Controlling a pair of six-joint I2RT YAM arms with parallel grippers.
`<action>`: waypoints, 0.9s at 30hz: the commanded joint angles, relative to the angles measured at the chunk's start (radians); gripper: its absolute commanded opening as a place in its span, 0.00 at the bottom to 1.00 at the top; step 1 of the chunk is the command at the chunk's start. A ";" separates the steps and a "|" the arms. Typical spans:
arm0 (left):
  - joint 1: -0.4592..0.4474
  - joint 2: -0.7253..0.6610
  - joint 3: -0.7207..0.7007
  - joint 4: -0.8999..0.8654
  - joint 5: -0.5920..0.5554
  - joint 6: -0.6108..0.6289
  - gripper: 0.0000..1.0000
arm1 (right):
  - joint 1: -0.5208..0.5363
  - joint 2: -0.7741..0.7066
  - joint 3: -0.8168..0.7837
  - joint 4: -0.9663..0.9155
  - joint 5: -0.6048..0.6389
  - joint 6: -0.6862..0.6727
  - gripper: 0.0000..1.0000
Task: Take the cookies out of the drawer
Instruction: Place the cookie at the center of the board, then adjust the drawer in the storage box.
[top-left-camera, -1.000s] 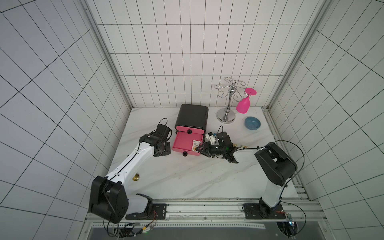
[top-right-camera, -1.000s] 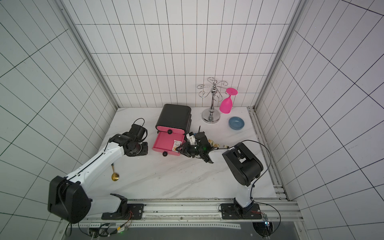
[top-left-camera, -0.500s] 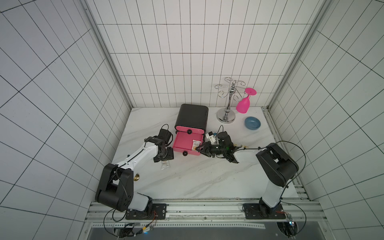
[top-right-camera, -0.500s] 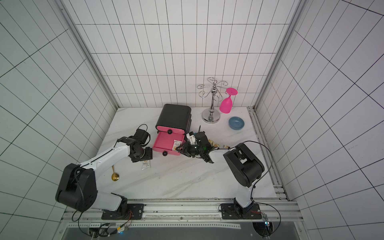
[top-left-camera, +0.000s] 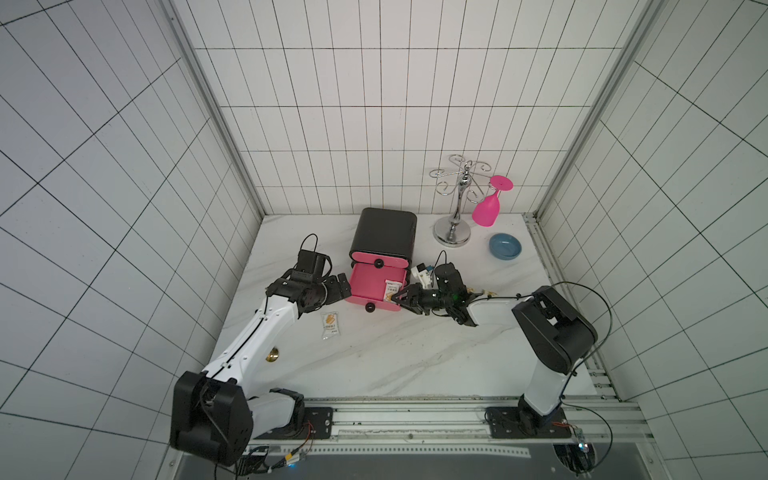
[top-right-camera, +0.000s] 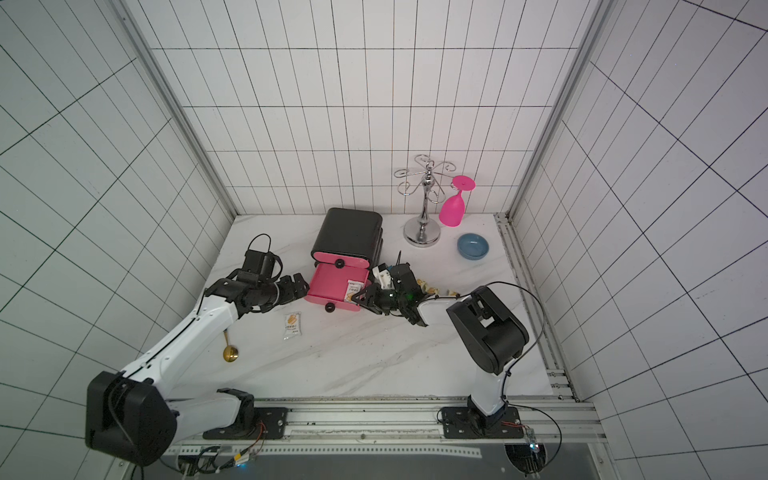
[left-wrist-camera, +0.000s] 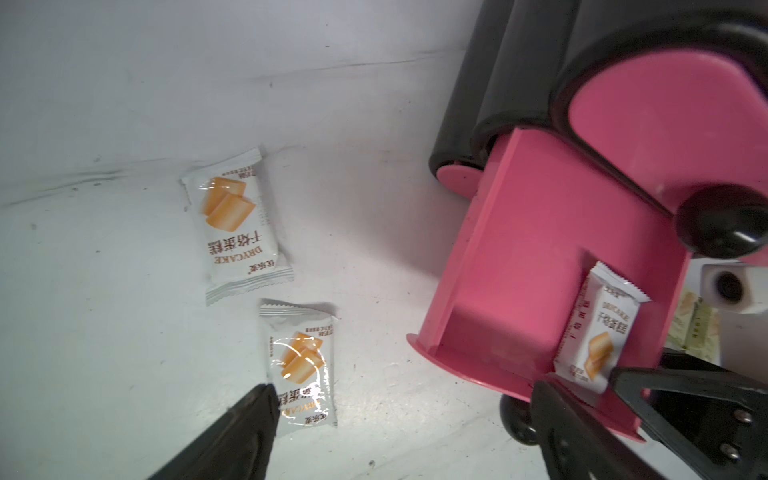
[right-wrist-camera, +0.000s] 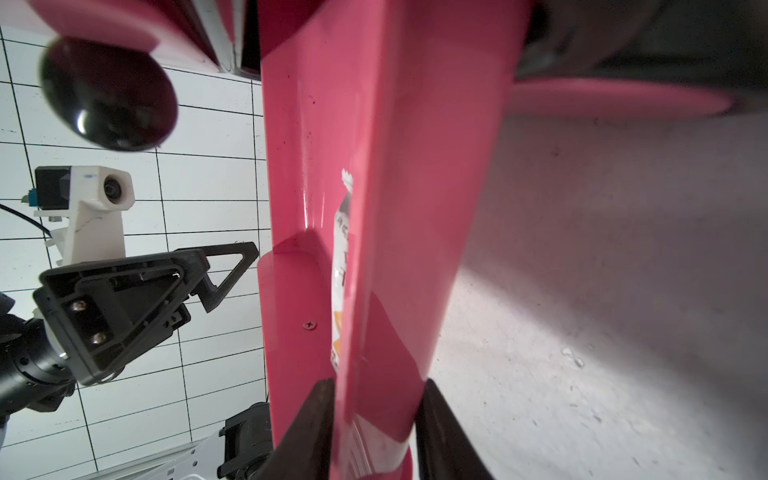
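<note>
Left pincer (top-left-camera: 343, 286) has spread and dropped a cookie packet (top-left-camera: 330, 331); right pincer (top-left-camera: 395, 297) pinches the drawer (top-left-camera: 368, 282) wall

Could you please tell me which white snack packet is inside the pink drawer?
The white sealed packet leaning against the side wall of the open pink plastic drawer; the other two white packets lie flat on the white marble tabletop outside.

Lab test cell — tiled walls (top-left-camera: 374, 124), robot arms (top-left-camera: 257, 332) on a rail (top-left-camera: 415, 415).

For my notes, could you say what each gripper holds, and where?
Left gripper: nothing. Right gripper straddles the drawer wall and a packet; grip unclear.
</note>
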 joint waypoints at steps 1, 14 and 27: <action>0.004 0.011 -0.058 0.139 0.166 -0.080 0.98 | -0.013 -0.029 0.057 0.001 -0.015 -0.024 0.36; 0.022 -0.039 -0.359 0.683 0.236 -0.389 0.98 | -0.014 -0.028 0.070 -0.006 -0.019 -0.026 0.38; 0.021 0.039 -0.416 0.931 0.240 -0.479 0.98 | -0.013 -0.017 0.073 0.007 -0.029 -0.016 0.39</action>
